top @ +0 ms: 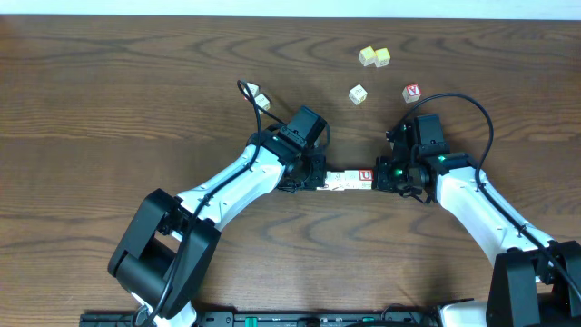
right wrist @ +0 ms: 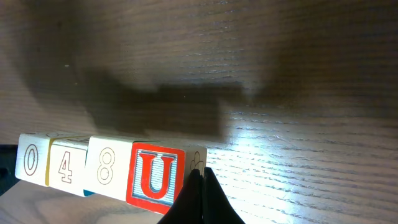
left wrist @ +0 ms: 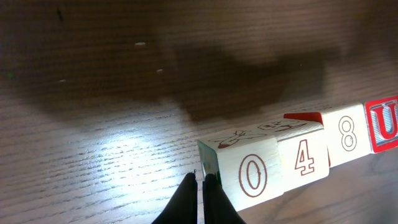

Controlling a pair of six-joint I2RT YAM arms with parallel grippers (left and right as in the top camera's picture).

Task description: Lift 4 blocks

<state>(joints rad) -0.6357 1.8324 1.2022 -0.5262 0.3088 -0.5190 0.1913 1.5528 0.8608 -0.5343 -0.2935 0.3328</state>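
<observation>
Four cream blocks form one straight row (top: 348, 180) between my two grippers. In the left wrist view they read 0 (left wrist: 252, 174), 4 (left wrist: 303, 158), 8 (left wrist: 348, 134) and a red U (left wrist: 385, 123). My left gripper (left wrist: 202, 177) is shut, its tips pressed against the outer face of the 0 block. My right gripper (right wrist: 200, 174) is shut too and presses on the end face beside the U block (right wrist: 154, 174). The row's shadow lies apart from it on the wood, so the row hangs above the table, squeezed between both tips.
Loose cubes lie farther back on the wooden table (top: 109, 82): two yellowish ones (top: 374, 57), a pale one (top: 358, 94), one with a red letter (top: 413, 92) and two by the left arm (top: 262, 101). A black cable (top: 472, 104) arcs over the right arm.
</observation>
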